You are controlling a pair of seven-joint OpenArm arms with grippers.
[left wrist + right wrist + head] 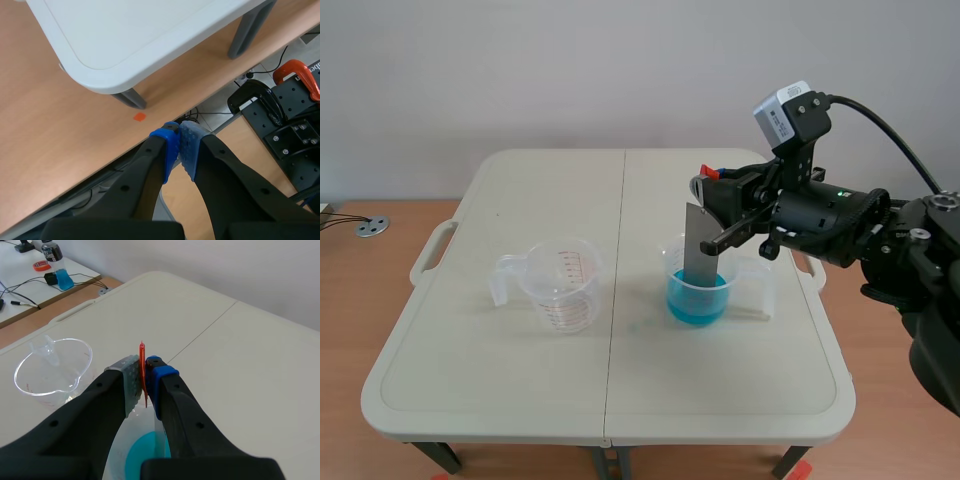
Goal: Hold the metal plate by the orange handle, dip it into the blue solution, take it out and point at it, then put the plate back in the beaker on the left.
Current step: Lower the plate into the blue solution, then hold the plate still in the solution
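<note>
Metal plate (pixel 700 245) dipped in blue solution (pixel 698 298)
Orange handle (pixel 142 371) is clamped by right hand (pixel 144 381) — left hand (pixel 179 144) closed, empty; empty beaker (pixel 560 290) scale unreadable.

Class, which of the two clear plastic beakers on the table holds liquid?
The right-hand clear plastic beaker: it holds blue solution; the left red-marked beaker is empty.

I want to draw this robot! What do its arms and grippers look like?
The right arm is chunky black, with a grey camera box, black cable and green light. Left gripper and right gripper: two thick black fingers each, with dotted blue or grey pads.
</note>
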